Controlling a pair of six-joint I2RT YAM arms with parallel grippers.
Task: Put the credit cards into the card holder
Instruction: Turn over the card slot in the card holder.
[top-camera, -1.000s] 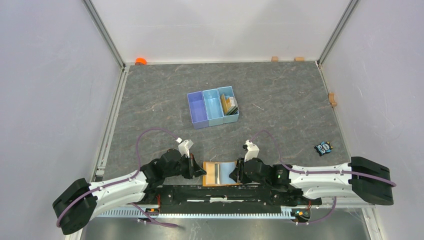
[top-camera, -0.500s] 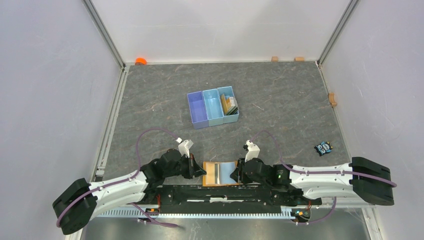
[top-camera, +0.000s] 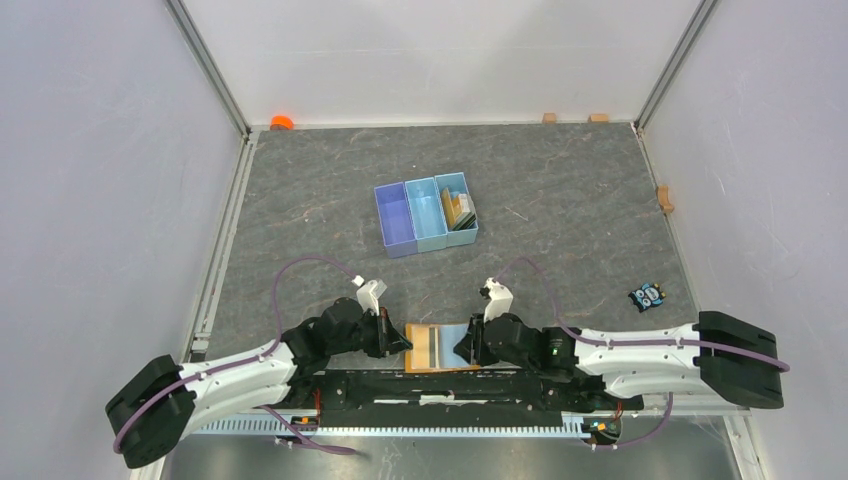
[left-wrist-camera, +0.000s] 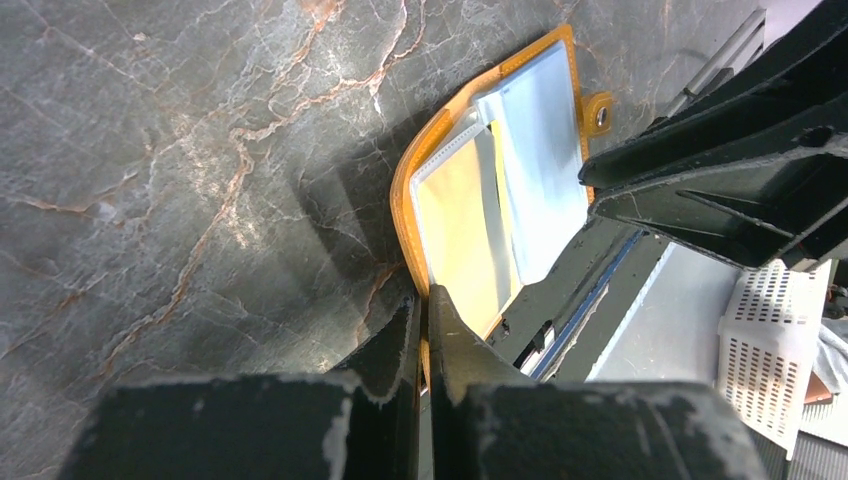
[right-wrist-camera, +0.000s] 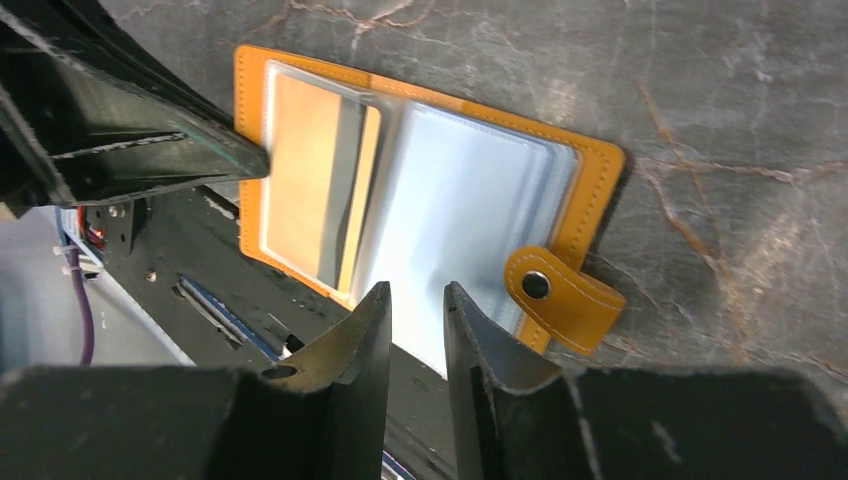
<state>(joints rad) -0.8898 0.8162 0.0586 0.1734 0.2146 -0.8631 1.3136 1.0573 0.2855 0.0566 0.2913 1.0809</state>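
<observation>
Orange-tan card holder (right-wrist-camera: 598, 166) lies open; left gripper (left-wrist-camera: 423, 302) clamps its left edge, right gripper (right-wrist-camera: 417, 297) narrowly apart. A slip could close it.

Left hand (top-camera: 404, 343), right hand (top-camera: 466, 352) and base rail (top-camera: 430, 384) hem the card holder (top-camera: 438, 347); far side free.

The card holder (top-camera: 441, 347) lies at the table's (top-camera: 560, 200) near edge, tray (top-camera: 395, 215) well behind.
</observation>
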